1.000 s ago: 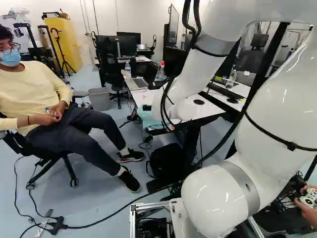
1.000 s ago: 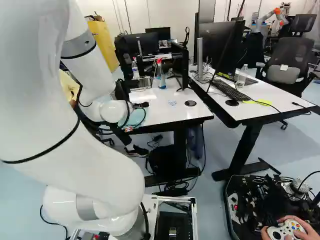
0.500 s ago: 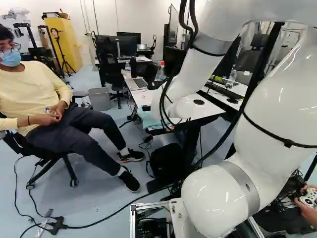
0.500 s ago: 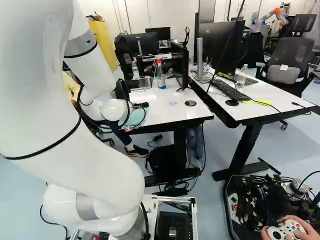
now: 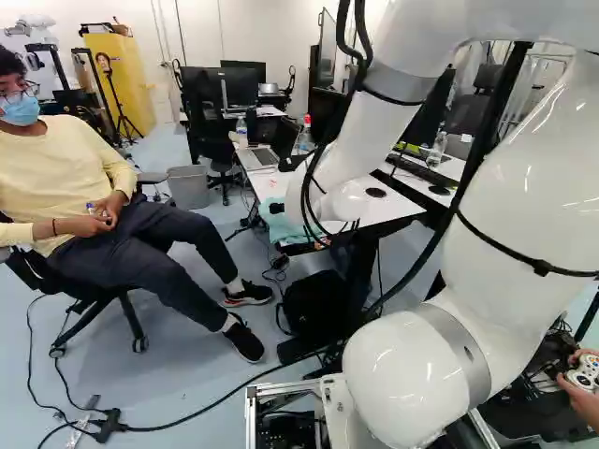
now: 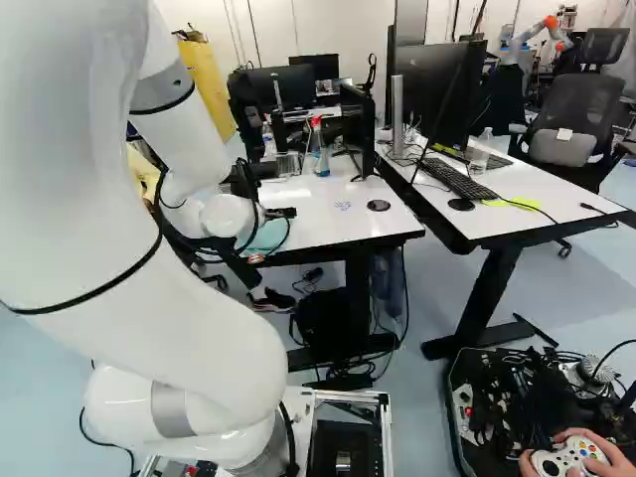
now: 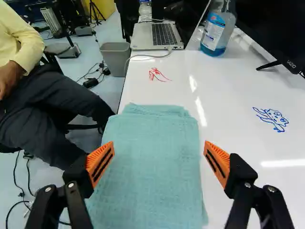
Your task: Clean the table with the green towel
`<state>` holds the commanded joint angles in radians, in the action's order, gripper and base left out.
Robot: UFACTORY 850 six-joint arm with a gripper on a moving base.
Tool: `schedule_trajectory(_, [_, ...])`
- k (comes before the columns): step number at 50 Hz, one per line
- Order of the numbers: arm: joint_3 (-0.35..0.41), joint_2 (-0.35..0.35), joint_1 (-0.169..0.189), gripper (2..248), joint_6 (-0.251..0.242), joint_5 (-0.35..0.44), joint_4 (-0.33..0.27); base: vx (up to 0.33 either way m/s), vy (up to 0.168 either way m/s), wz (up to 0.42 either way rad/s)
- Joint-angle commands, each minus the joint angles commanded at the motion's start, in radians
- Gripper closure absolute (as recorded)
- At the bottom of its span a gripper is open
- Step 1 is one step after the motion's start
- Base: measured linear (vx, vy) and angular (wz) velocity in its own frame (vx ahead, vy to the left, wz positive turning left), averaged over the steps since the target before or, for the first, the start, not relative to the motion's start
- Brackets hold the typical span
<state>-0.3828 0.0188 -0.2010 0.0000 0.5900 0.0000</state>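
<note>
The black two-fingered pincer (image 6: 281, 212) with orange ribbed pads (image 7: 220, 160) stood wide open and gripped nothing. The folded pale green cloth towel (image 7: 147, 167) lay flat on the glossy white table (image 7: 238, 138), between and ahead of the spread fingers; whether they touched it could not be told. One finger overlapped the towel's long side in view, where the towel reached the table's edge, with floor beyond. The other stood just outside the opposite side, over bare white tabletop, which ran on past that finger to a blue ink drawing (image 7: 271, 118). Ahead of the pincer, beyond the towel, came a red ink drawing (image 7: 158, 75), then an open silver laptop (image 7: 157, 37) and a clear bottle of blue liquid (image 7: 217, 31).
</note>
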Motion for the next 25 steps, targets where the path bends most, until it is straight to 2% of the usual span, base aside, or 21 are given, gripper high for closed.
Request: schedule_trajectory(25, [0.000,0.000,0.000,3,0.000,-0.027,0.000,0.000,0.000,0.000])
